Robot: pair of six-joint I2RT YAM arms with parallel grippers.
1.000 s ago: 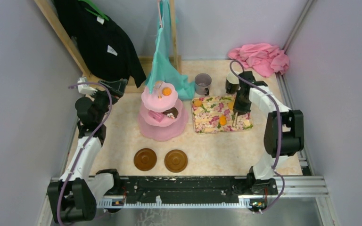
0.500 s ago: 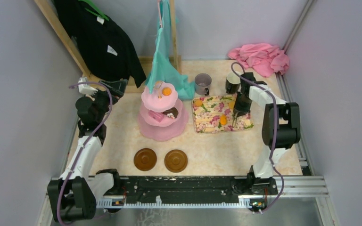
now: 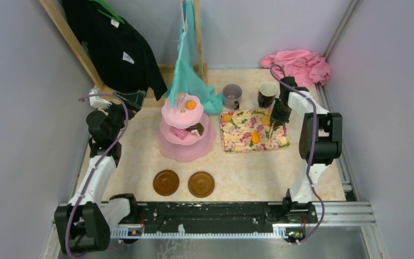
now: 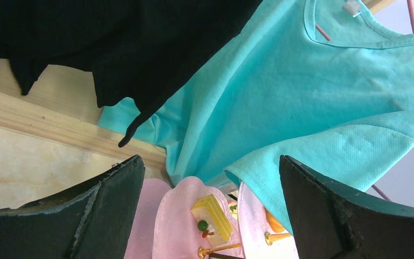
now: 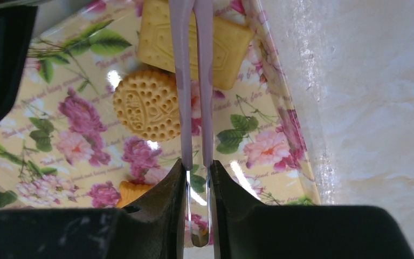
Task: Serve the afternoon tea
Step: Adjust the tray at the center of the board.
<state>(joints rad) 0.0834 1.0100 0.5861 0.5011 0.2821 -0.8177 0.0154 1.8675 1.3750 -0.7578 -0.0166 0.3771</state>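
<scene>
My right gripper (image 3: 279, 113) is shut on lilac tongs (image 5: 194, 81) that hang over the right part of a floral tray (image 3: 241, 129). Under the tong arms lie a round biscuit (image 5: 146, 105) and a rectangular biscuit (image 5: 229, 43). Two orange cakes (image 3: 255, 137) sit on the tray. The pink three-tier stand (image 3: 186, 144) holds orange (image 3: 191, 104), brown (image 3: 196, 129) and pink (image 3: 180, 135) cakes, and a yellow cake (image 4: 213, 217). My left gripper (image 4: 209, 162) is open and empty, left of the stand. The grey mug (image 3: 232, 95) and black mug (image 3: 268, 93) stand behind the tray. Two brown discs (image 3: 166, 182) lie in front.
A teal shirt (image 3: 186, 65) hangs over the stand's back. A black garment (image 3: 113, 43) hangs on a wooden frame at the back left. A pink cloth (image 3: 299, 66) lies in the back right corner. Grey walls close in both sides.
My right wrist has moved slightly back and down with the tongs, uncovering more of the black mug. The left arm has not moved.
</scene>
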